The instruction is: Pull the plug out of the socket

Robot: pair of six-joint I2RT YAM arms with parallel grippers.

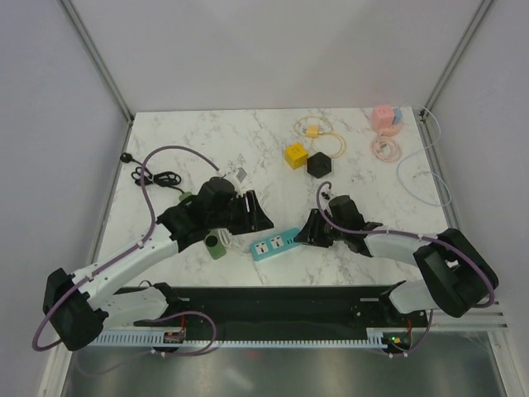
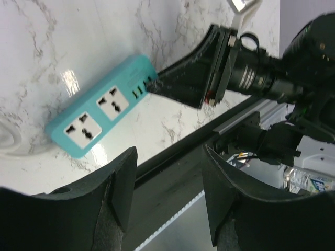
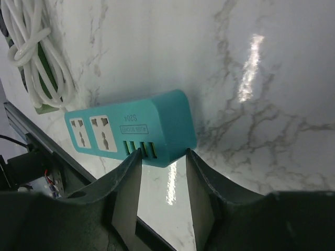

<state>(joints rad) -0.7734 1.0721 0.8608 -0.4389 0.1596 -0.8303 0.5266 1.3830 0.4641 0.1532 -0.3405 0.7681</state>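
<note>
1. The right gripper [image 3: 162, 157] has its fingers part open. They are at the USB end of the power strip [image 3: 131, 125], but do not hold it.
2. The left gripper [image 2: 167, 157] has its fingers spread apart, with nothing between them and nothing touched. It sits to the left of the strip, apart from it, and points toward it.
3. The power strip is teal and lies flat on the marble table [image 1: 198, 132], near the front edge and between the two grippers.
4. The sockets [image 2: 112, 103] are two and face upward. Both show open holes, with no plug seated in either.
5. The white cord [image 3: 23, 49] is coiled around a green piece just beside the strip's left end. Its plug cannot be made out.
6. The yellow cube [image 1: 296, 155] and the black cube [image 1: 319, 165] lie close together, well behind the strip.
</note>
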